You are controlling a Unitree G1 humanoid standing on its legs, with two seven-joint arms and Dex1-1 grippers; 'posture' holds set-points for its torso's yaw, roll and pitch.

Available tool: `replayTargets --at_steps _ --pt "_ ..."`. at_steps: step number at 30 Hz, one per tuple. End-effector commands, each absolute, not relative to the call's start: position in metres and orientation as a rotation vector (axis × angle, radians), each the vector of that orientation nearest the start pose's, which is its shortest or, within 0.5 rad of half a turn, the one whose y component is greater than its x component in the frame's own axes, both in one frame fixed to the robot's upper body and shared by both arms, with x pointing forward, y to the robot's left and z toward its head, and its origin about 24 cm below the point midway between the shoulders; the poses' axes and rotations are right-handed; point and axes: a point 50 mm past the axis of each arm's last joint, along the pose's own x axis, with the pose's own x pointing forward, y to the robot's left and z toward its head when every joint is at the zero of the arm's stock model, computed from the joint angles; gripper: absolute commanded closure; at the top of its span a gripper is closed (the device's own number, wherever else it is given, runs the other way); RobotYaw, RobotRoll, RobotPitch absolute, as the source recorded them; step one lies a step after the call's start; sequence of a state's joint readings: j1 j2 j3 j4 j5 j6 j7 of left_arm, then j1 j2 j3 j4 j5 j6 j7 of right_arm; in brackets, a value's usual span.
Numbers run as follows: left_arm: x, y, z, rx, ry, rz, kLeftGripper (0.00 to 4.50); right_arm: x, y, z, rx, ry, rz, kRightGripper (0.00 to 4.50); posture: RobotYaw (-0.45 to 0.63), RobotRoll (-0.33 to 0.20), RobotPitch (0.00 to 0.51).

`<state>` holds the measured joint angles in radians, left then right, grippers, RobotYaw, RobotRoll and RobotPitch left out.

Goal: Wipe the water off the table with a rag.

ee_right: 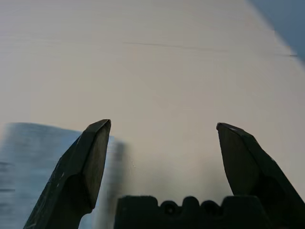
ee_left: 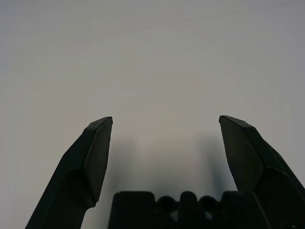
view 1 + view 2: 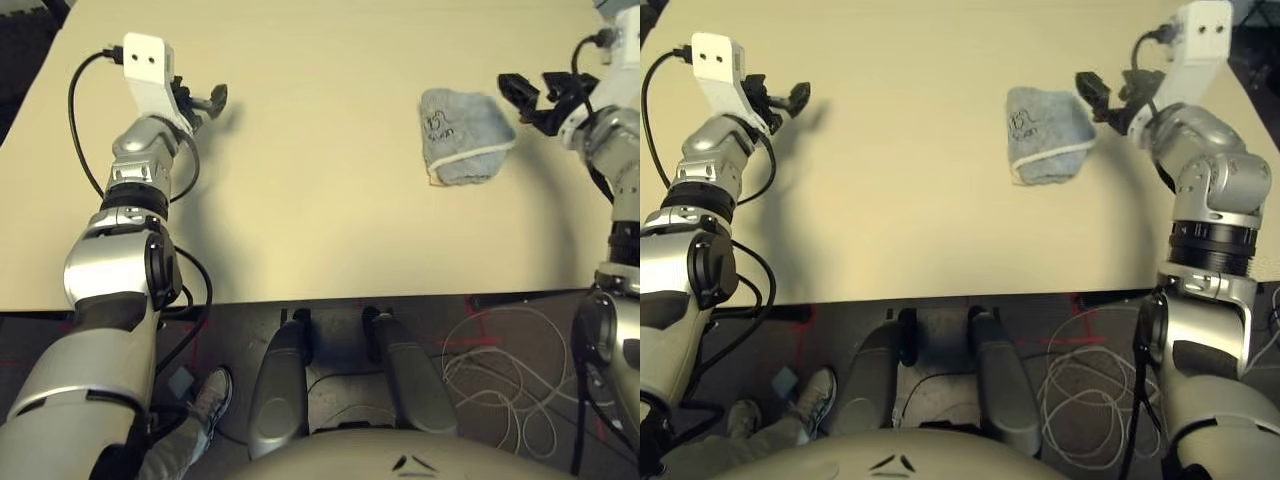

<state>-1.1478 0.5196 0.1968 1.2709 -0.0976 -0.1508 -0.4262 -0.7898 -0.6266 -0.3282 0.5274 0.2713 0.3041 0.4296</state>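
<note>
- Step in hand: the rag (image 3: 465, 135) is lying folded on the right part of the table (image 3: 300, 120), its cream border facing the near side; the robot is holding it in neither gripper. Whether this is marking the approach to a grasp or a pause between wipes, one cannot tell.
- Right gripper (image 3: 533, 88): its two fingers are standing wide apart with nothing between them, and are hovering just to the right of the rag. One finger is overlapping the rag's border in the wrist view; contact cannot be judged.
- Left gripper (image 2: 166, 118): its fingers are likewise standing apart, empty, over the left part of the table.
- Next move, as judged: if more wiping is needed, the right gripper is calling for a shift to the left, bringing the rag between its fingers, then a low closing on the cloth or a press from above.
- Edges: the near edge is running across in front of the robot, with a strip of bare surface separating it from the rag; the right edge is lying beyond the right gripper, leaving less room on that side.
- Open room: a broad bare stretch is extending between the left gripper and the rag, offering space for leftward strokes; more surface is lying on the far side.
</note>
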Motion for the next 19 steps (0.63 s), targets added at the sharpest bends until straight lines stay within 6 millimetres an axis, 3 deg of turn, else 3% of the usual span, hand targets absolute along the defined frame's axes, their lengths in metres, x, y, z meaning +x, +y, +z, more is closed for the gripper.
replayTargets --at_steps 1,12,19 --pt "0.407 0.250 0.182 0.126 -0.051 -0.124 0.00 0.359 -0.318 0.193 -0.106 -0.123 0.049 0.07 0.04 0.000 0.271" --pt "0.410 0.230 0.170 0.083 -0.107 -0.054 0.00 0.369 -0.325 0.184 -0.100 -0.135 0.055 0.07 0.01 0.000 0.286" --pt "0.409 0.232 0.167 0.063 -0.128 -0.003 0.00 0.374 -0.318 0.186 -0.044 -0.150 0.092 0.07 -0.01 0.000 0.279"
